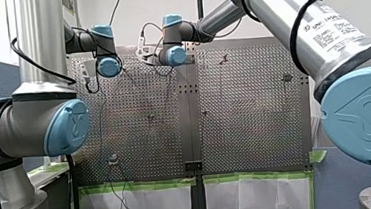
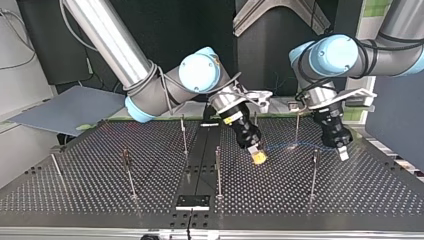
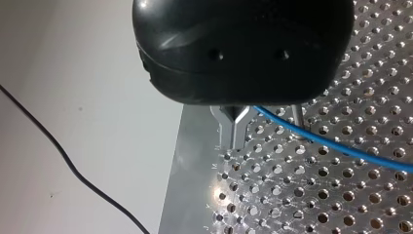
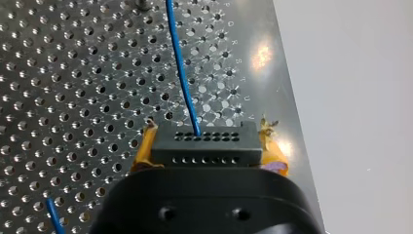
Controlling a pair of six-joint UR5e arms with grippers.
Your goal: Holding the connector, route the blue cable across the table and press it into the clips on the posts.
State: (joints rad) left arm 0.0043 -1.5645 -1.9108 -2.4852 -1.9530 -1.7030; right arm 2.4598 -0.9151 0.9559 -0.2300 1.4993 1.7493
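In the right wrist view my right gripper (image 4: 207,140) is shut on the black connector (image 4: 204,148), its yellow pads at the connector's two ends. The blue cable (image 4: 181,73) leaves the connector and runs ahead over the perforated plate. In the top view this gripper (image 2: 258,156) hangs low near the middle, and the cable (image 2: 295,146) stretches from it toward my left gripper (image 2: 343,152). In the left wrist view my left gripper's (image 3: 234,134) metal fingers are shut on the cable (image 3: 341,148), close beside a thin post (image 3: 298,117).
Several thin posts stand on the table, among them one (image 2: 218,170) just in front of the right gripper, one (image 2: 313,175) near the left gripper and one (image 2: 127,170) at the top view's left. A black plate (image 2: 192,201) lies at the near edge. The table's edge (image 3: 178,161) is beside the left gripper.
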